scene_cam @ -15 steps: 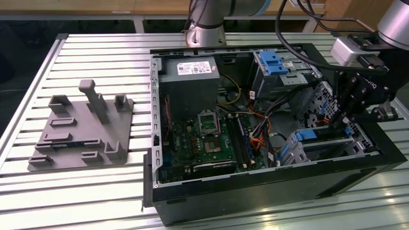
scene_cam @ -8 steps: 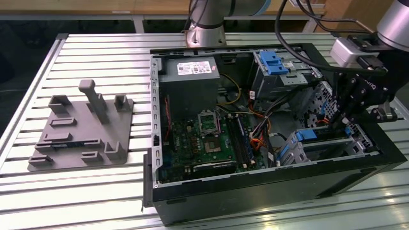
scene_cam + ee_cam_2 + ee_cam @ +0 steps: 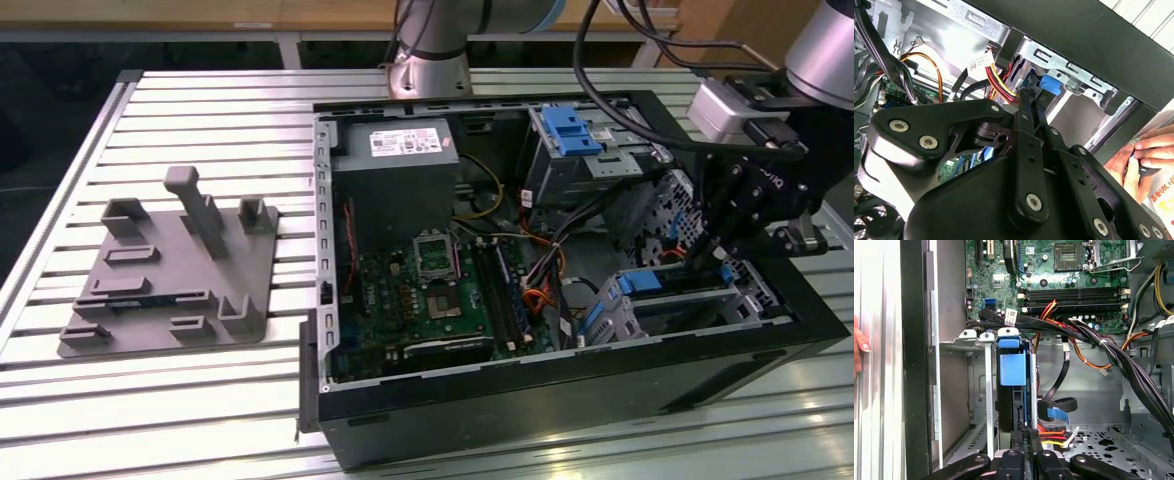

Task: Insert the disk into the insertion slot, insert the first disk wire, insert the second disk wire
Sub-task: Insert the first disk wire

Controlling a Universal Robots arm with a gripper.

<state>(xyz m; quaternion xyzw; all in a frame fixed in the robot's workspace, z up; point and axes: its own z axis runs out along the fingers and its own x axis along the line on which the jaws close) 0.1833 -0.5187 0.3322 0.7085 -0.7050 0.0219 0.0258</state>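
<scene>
Tool (image 3: 1024, 434) at disk (image 3: 1013, 372) (inside insertion slot (image 3: 979, 385)).

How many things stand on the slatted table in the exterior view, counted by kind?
Computer case: 1
Fixture plate: 1
Arm base: 1
Total: 3

The black gripper (image 3: 1024, 437) sits in a tight gap between the grey metal cage (image 3: 988, 390) and red and yellow wires (image 3: 1054, 431). Thick black cables (image 3: 1099, 347) cross nearby, beside bare grey holed floor (image 3: 1114, 442)
</scene>
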